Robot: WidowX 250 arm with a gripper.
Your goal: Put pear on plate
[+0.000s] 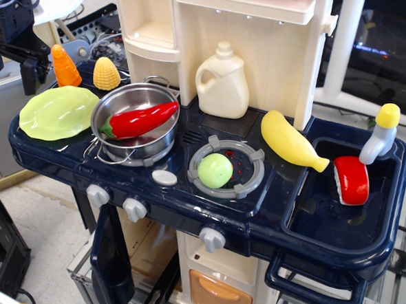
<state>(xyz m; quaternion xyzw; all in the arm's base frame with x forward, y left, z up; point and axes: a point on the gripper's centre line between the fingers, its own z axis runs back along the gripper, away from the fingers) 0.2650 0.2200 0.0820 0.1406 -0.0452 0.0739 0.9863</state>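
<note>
The pear (215, 170) is a small, light green, round toy sitting in the middle of the grey burner ring (250, 183) on the dark blue toy stove top. The plate (58, 111) is flat, yellow-green and empty, at the far left of the counter. My gripper (8, 71) is black and hangs at the top left, above and behind the plate and far from the pear. Its two fingers stand apart with nothing between them.
A steel pot (136, 125) holding a red pepper (139, 120) stands between plate and pear. A carrot (65, 66) and corn (106, 73) stand behind the plate. A cream jug (223, 82), a long yellow toy (292, 141), a sink (331, 220) with a red toy (351, 179) and a bottle (380, 134) lie to the right.
</note>
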